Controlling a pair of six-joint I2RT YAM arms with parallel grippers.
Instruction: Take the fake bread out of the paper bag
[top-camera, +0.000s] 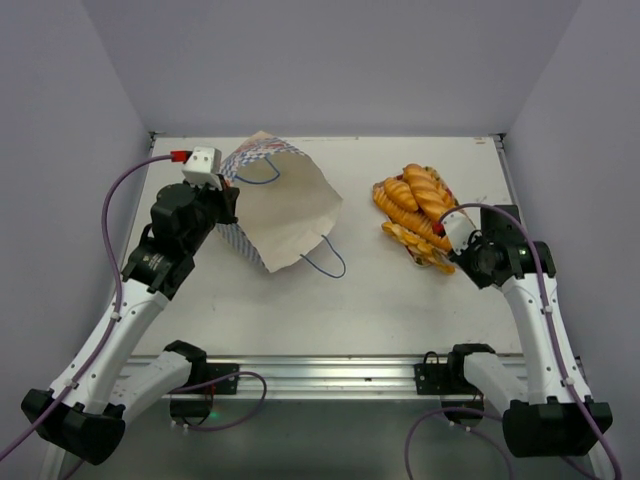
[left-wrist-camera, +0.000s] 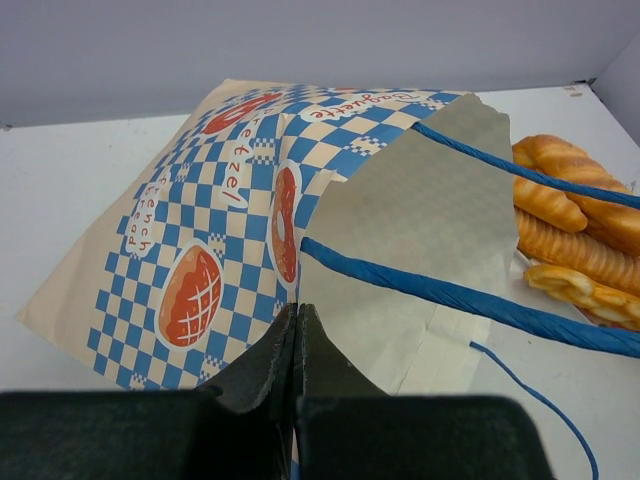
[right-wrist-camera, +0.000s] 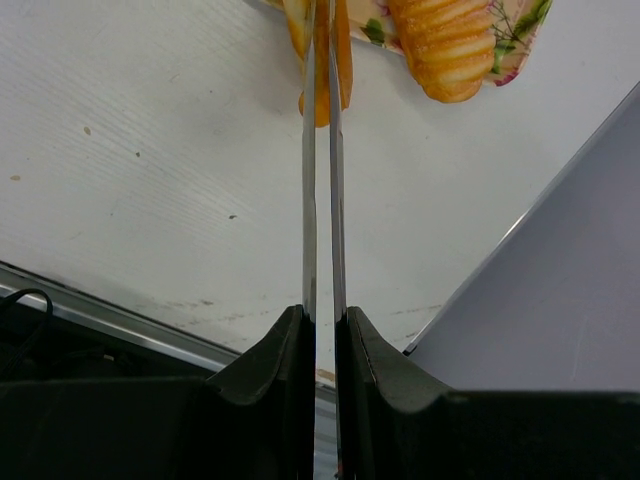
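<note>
Its mouth gaping toward the middle of the table (top-camera: 300, 300), the paper bag (top-camera: 285, 205) is held up, no loaf showing inside. Left gripper (left-wrist-camera: 296, 320): clenched, apparently pinching the bag's checkered mouth rim, likely to anchor it. Fake bread (top-camera: 412, 205): heaped on a floral tray (right-wrist-camera: 522, 35), well right of the bag. Right gripper (right-wrist-camera: 320, 30): clenched, tips at one orange piece; any hold on it cannot be told. Blue cord handles (top-camera: 328, 262) trail loose between.

Open table (top-camera: 385, 295) runs between the paper bag (top-camera: 285, 215) at left and the fake bread (top-camera: 415, 200) heaped at right, with a blue cord handle (top-camera: 330, 263) lying beside the bag.
</note>
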